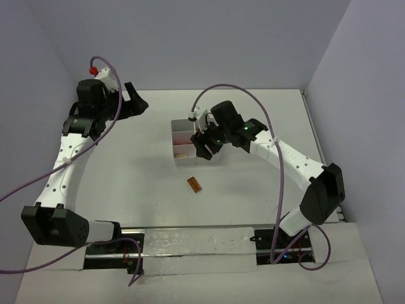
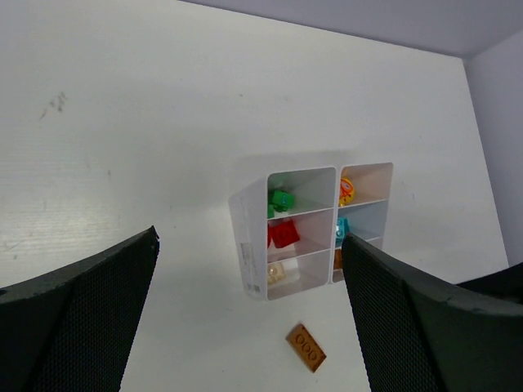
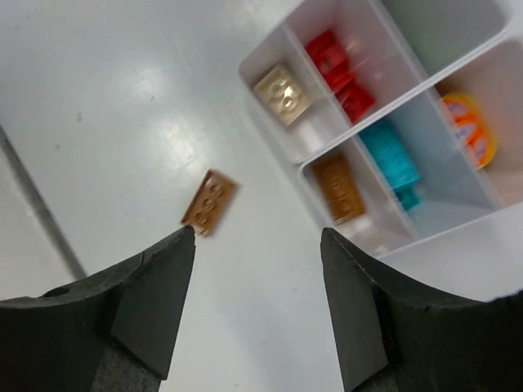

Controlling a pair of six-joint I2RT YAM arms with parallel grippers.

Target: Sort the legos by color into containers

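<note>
The white six-compartment tray (image 1: pixel 172 139) sits mid-table. In the left wrist view its compartments (image 2: pixel 245 220) hold green (image 2: pixel 280 200), red (image 2: pixel 283 234), pale tan (image 2: pixel 275 272), yellow-orange (image 2: pixel 346 192), teal (image 2: pixel 341 227) and brown (image 2: pixel 337 260) legos. One orange-brown brick (image 1: pixel 194 185) lies loose on the table in front of the tray, and shows in both wrist views (image 2: pixel 306 347) (image 3: pixel 210 202). My right gripper (image 1: pixel 205 151) hovers open and empty (image 3: pixel 257 235) at the tray's near edge (image 3: pixel 265 41). My left gripper (image 1: pixel 138 104) is open and empty (image 2: pixel 250 241), far back left.
Grey walls close the table at the back and on both sides. A metal rail (image 1: pixel 196 244) with both arm bases runs along the near edge. Purple cables (image 1: pixel 278 183) loop off both arms.
</note>
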